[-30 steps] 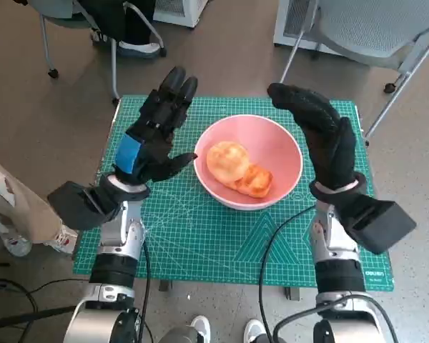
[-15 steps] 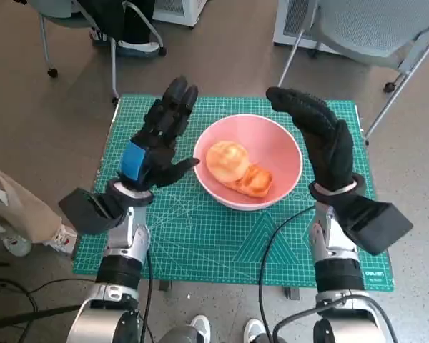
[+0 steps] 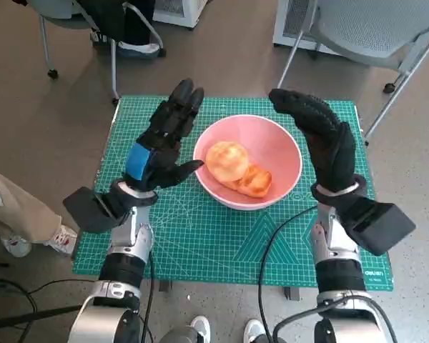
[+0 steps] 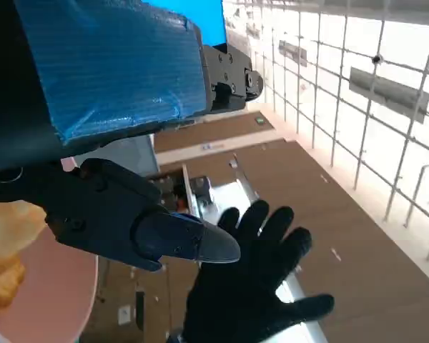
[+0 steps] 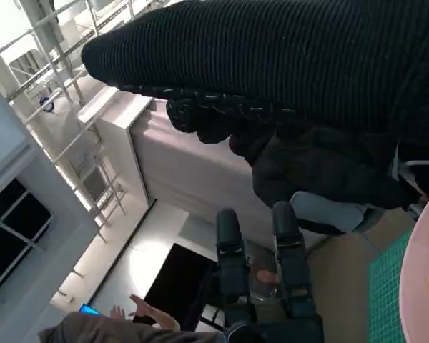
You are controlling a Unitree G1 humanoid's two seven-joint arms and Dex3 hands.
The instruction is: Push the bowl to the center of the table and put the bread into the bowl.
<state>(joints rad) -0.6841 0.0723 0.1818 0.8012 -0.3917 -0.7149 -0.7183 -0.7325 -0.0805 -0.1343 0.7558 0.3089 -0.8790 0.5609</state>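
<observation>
Bowl (image 3: 248, 161), pink and upright, stands near the middle of the green cutting mat (image 3: 200, 236) that covers the surface, and the bread (image 3: 237, 168), a pale round roll with a browner piece against it, lies inside on the bowl's floor. Judged from this arrangement, both parts of the task appear complete: the bowl is roughly central and the bread is contained.

The left hand (image 3: 161, 143), marked by blue tape across its back, is raised beside the bowl's left rim with fingers extended and spread; it holds nothing, and only its thumb reaches toward the rim, contact not discernible. The right hand (image 3: 320, 139), in the black knitted glove, is likewise released, fingers together and arched above the far right rim without closing on it. The two hands thus flank the bowl, a posture consistent with letting go, not with steadying or pushing.

In the left wrist view a slice of pink rim (image 4: 57, 300) and bread (image 4: 7, 250) shows beside the black fingers.
</observation>
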